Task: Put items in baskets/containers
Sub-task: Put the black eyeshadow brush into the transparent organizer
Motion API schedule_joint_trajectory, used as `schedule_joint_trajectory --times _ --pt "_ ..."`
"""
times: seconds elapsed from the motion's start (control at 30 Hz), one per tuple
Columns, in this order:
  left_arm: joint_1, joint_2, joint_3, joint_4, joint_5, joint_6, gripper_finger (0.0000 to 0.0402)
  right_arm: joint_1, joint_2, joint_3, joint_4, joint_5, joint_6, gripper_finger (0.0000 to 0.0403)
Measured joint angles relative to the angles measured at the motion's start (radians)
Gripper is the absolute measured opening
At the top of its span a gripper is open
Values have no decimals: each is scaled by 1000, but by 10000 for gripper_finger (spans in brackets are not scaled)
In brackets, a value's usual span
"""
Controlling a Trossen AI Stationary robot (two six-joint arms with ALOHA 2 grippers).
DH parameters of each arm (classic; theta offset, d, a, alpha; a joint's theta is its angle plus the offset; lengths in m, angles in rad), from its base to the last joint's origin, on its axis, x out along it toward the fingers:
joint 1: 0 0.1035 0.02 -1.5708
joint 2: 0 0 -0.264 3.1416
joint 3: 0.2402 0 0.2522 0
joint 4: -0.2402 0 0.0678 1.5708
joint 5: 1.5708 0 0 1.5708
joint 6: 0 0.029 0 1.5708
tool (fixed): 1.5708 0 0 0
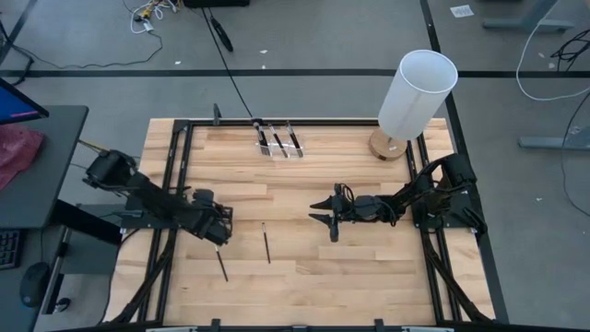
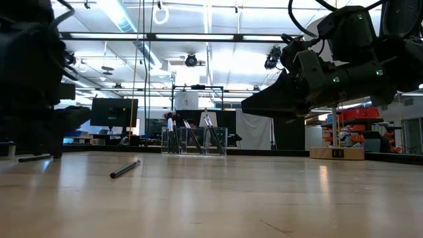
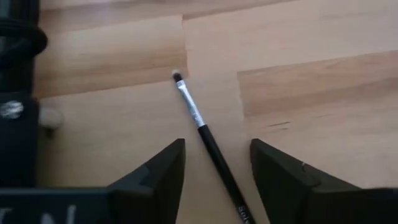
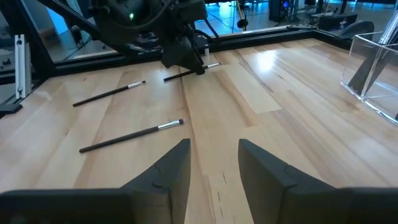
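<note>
The left end effector (image 1: 219, 242) is low over the near left part of the wooden worktop (image 1: 304, 286). Its 2 dark fingers (image 3: 158, 177) are spread apart and hold nothing. A makeup brush (image 3: 208, 143) lies flat on the wood between them in the left wrist view, with its little dark tuft pointing away from the arm. From above, another brush (image 1: 221, 265) sticks out just past the end effector toward the near edge.

The right end effector (image 1: 327, 210) hangs above the middle of the worktop, well apart from the left one. Its fingers (image 4: 168, 174) are also apart, with only bare wood between them. It grasps nothing.

A 3rd makeup brush (image 1: 266, 243) lies alone on the worktop between the 2 arms, closer to the left one. The right wrist view shows 3 brushes lying on the wood: 1 near (image 4: 130, 135), 1 farther (image 4: 109, 93), and 1 right under the left arm (image 4: 186, 73).

The clear plastic organiser box (image 1: 278, 140) sits at the far edge of the worktop, in the middle. About 3 brushes stand in it, leaning.

A tall white cylinder on a round wooden base (image 1: 415, 97) stands at the far right corner.
</note>
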Motion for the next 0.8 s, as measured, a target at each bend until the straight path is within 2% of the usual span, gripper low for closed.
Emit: schedule_joint_trajectory --times 0.23,0.5,0.67,0.8 --pt "-12 76 -28 97 -108 0 133 -2 0 0 1 1 -17 134" --pt "-133 161 -37 152 -228 18 18 -9 0 0 2 1 -19 134" --pt "-209 256 -37 168 -304 -26 14 -8 0 0 2 0 -19 134" --pt "-258 261 -33 218 -360 -49 11 -8 0 0 2 0 -19 134"
